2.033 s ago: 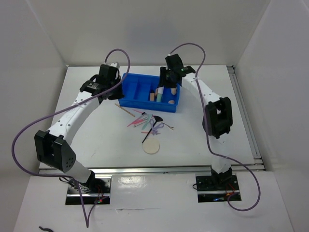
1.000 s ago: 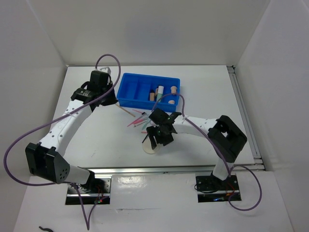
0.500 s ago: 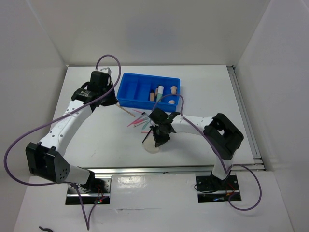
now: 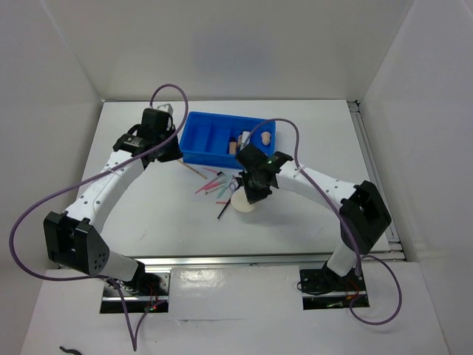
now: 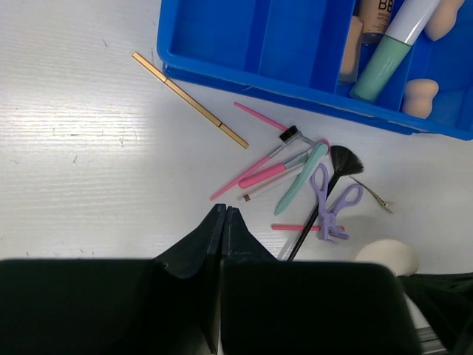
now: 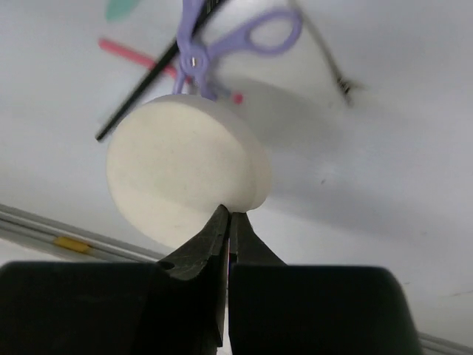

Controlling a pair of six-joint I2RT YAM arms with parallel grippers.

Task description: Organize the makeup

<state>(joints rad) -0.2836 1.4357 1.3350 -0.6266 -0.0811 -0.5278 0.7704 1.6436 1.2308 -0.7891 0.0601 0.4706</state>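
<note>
The round cream puff [image 6: 181, 170] hangs off the table, pinched by its rim in my shut right gripper [image 6: 228, 214], just above the loose makeup; from the top camera the puff [image 4: 244, 203] shows under that gripper [image 4: 252, 191]. Pink sticks [image 5: 255, 174], a mint stick [image 5: 301, 177], a black brush [image 5: 325, 192] and a gold stick [image 5: 191, 100] lie on the table. A mint-green tube [image 5: 384, 63], a beige bottle [image 5: 373, 15] and peach sponges [image 5: 420, 96] sit in the blue tray [image 5: 281, 37]. My left gripper [image 5: 224, 211] is shut and empty, left of the tray.
A purple eyelash curler [image 5: 331, 203] and a thin hair clip [image 5: 373, 196] lie among the sticks. The blue tray [image 4: 211, 137] stands at the table's back centre. White walls enclose the table on three sides.
My right gripper closed on the cream puff and lifted it off the table, moving up and back toward the tray. The left arm has barely moved.
</note>
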